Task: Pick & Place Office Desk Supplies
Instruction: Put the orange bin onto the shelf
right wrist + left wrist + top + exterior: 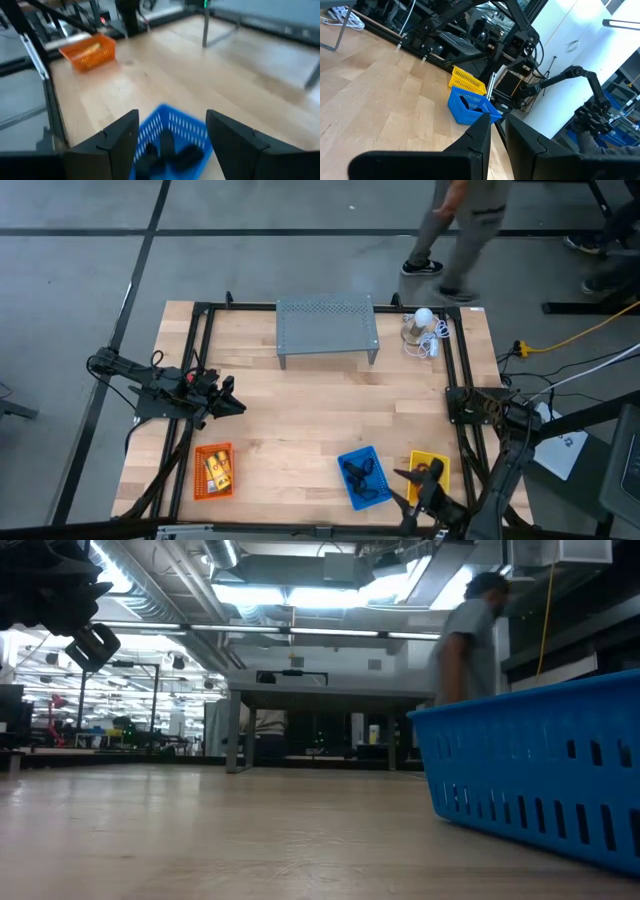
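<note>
Black items [363, 476] lie heaped in the blue basket [352, 458]; likely light, stiff and slippery, best pinched across one body. The right claw [172, 132] hovers just over them, half open and empty. The left claw [494, 131], nearly closed, waits over open counter [300, 410].

Orange basket [213, 471], yellow-orange packets [217, 469] inside. Blue basket [363, 477], slotted walls, black items inside. Yellow basket [428, 471]. Grey perforated shelf [327, 327]. White bulb [424, 317]. Light wood-plank table [300, 405], black frame.
</note>
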